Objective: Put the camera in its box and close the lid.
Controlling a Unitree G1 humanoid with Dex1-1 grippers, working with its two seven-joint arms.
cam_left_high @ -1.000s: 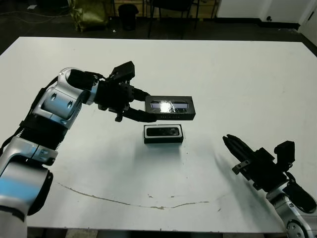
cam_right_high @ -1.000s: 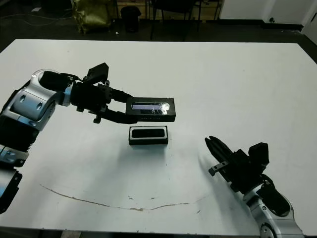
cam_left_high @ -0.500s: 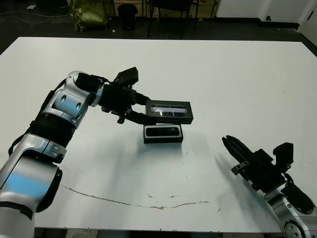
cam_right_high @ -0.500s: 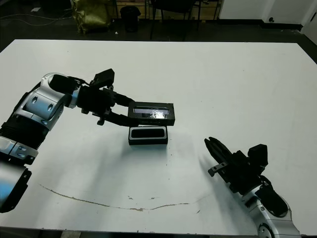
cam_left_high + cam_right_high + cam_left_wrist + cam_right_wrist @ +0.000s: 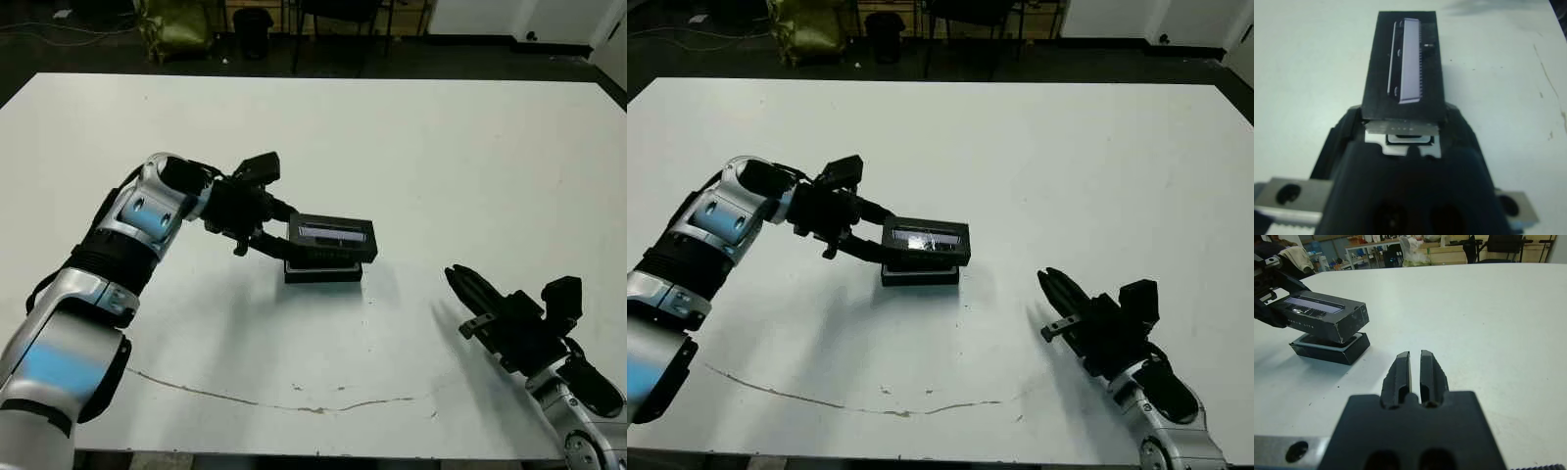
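My left gripper [image 5: 282,241] is shut on one short end of the lid [image 5: 333,240], a flat black cover with a pale glossy stripe on top. The lid hangs just above the box [image 5: 323,275] and covers nearly all of it. In the right wrist view the lid [image 5: 1322,316] floats a little above the box [image 5: 1332,350], whose pale lining rim shows in the gap. The camera is hidden under the lid. My right gripper [image 5: 466,292] hovers low over the table to the right of the box, shut and holding nothing.
The white table [image 5: 470,157] stretches wide behind and to the right of the box. A thin brown scratch line [image 5: 245,397] runs along its front part. Chairs and a bag [image 5: 181,24] stand on the dark floor beyond the far edge.
My left gripper has carried the lid down and slightly nearer, from well above the box to just over it, hiding the box's inside. The right arm has stayed almost still.
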